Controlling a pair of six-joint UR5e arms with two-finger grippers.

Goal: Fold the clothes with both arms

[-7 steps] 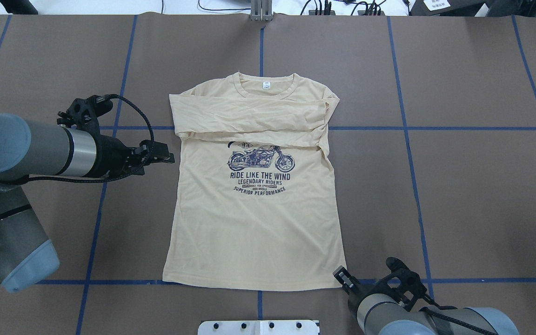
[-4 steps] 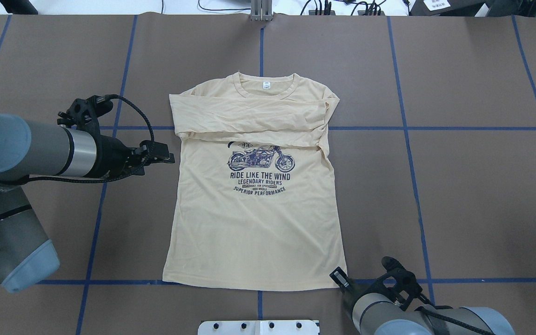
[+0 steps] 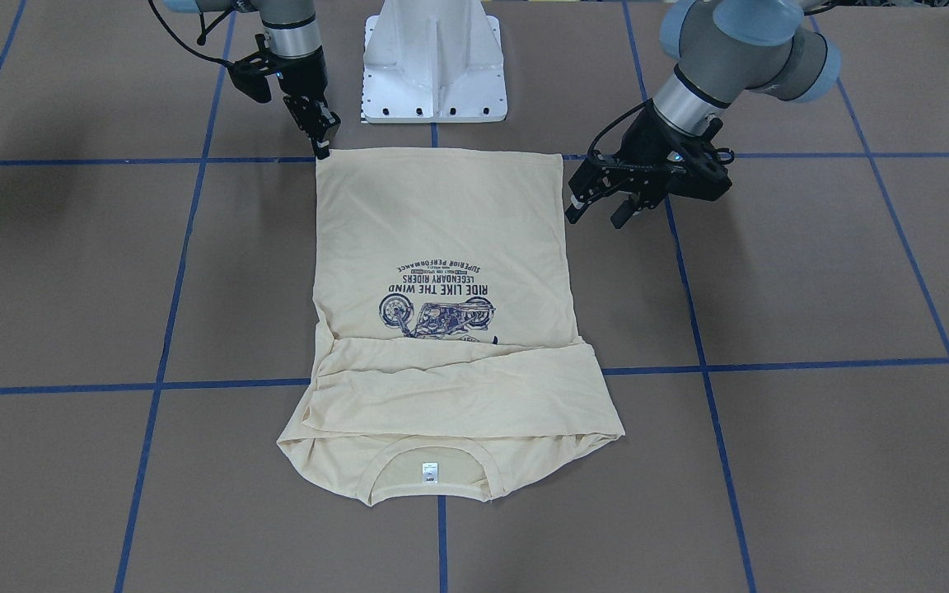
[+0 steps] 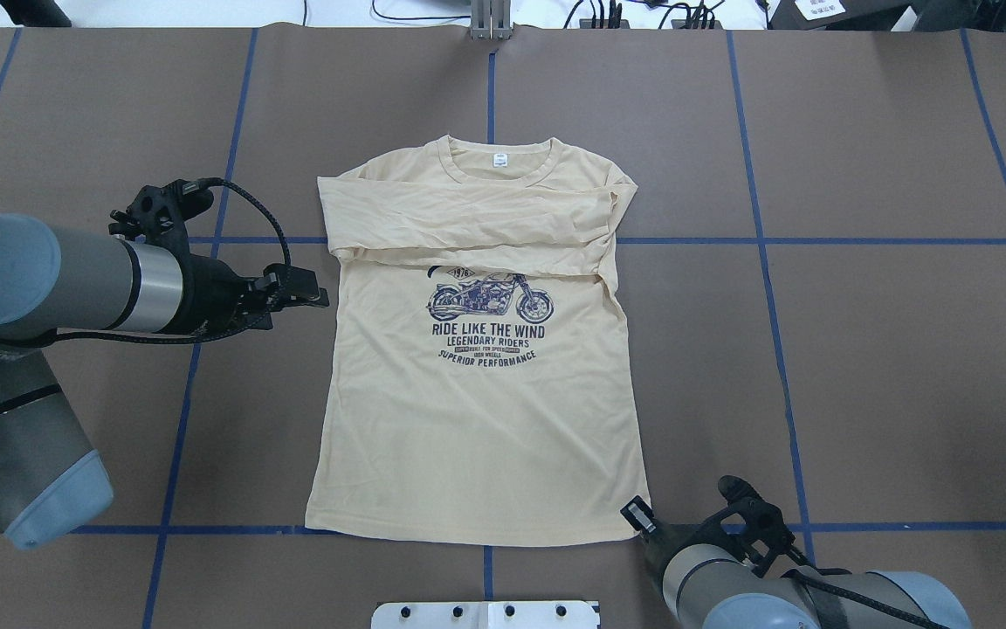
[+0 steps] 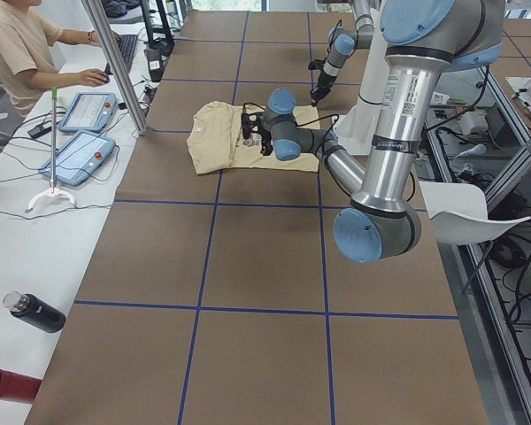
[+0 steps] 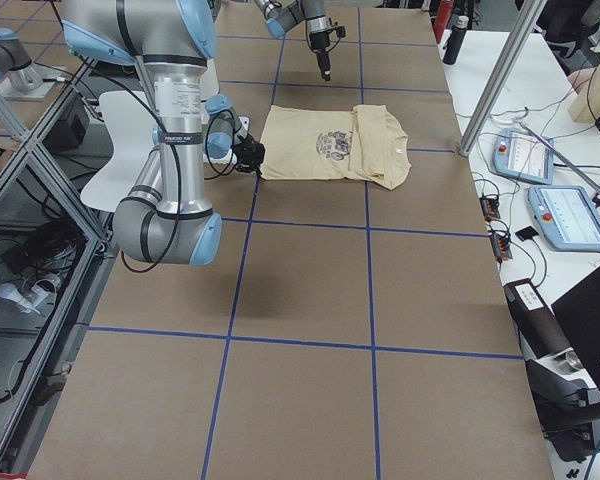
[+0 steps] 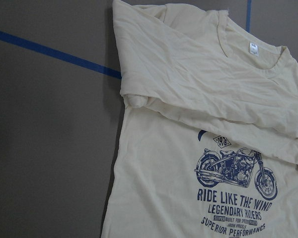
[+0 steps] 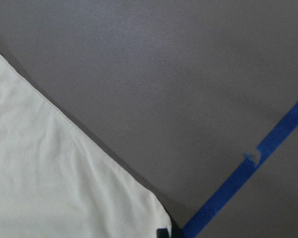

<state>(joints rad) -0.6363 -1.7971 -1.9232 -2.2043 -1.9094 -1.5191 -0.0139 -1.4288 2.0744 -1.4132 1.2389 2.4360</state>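
The cream-yellow T-shirt (image 4: 477, 419) lies flat and print-up on the brown table, with both long sleeves folded across the chest and the neck at the far side. It also shows in the front view (image 3: 441, 222) and the left wrist view (image 7: 188, 163). My left gripper (image 4: 315, 295) is open and empty, just off the shirt's left side edge below the folded sleeve; the front view (image 3: 596, 216) shows its fingers apart. My right gripper (image 4: 637, 515) is low at the shirt's near right hem corner (image 8: 154, 213). It is shut or nearly shut.
The white pedestal base (image 3: 433, 66) stands at the near table edge, just behind the hem. Blue tape lines (image 4: 765, 240) grid the table. An operator (image 5: 18, 44) sits at a side bench with control tablets (image 5: 75, 155). A metal post (image 4: 490, 22) stands at the far edge.
My right gripper has crept a little up and left, closer to the hem corner. The left arm and the shirt have not visibly moved.
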